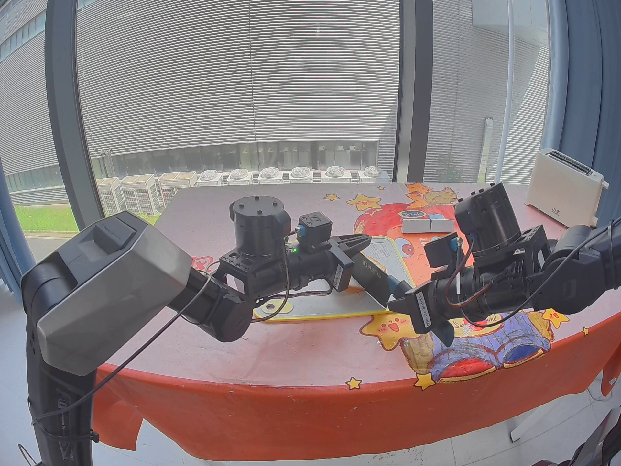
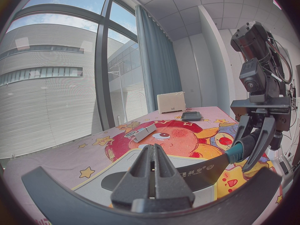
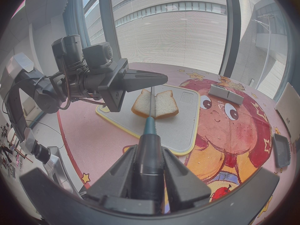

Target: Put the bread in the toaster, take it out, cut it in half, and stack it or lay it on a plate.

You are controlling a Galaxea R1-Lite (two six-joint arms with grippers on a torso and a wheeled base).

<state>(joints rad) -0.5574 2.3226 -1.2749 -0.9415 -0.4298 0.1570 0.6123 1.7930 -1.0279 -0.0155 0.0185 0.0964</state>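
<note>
A slice of white bread (image 3: 165, 104) lies on the grey, yellow-edged cutting board (image 3: 176, 132). My right gripper (image 3: 148, 147) is shut on the handle of a black-bladed knife (image 3: 152, 101), whose blade stands edge-down across the middle of the slice. Whether the bread is cut through cannot be told. My left gripper (image 3: 163, 77) hovers shut just above the bread, holding nothing. From the head view, the left gripper (image 1: 361, 241) and the knife blade (image 1: 372, 273) hide the bread. The white toaster (image 1: 566, 186) stands at the table's far right.
A dark square plate (image 3: 280, 146) sits on the table between the board and the toaster (image 2: 171, 102). A grey block (image 1: 427, 224) lies behind the board. An orange cartoon cloth (image 1: 291, 351) covers the table, and a window runs behind it.
</note>
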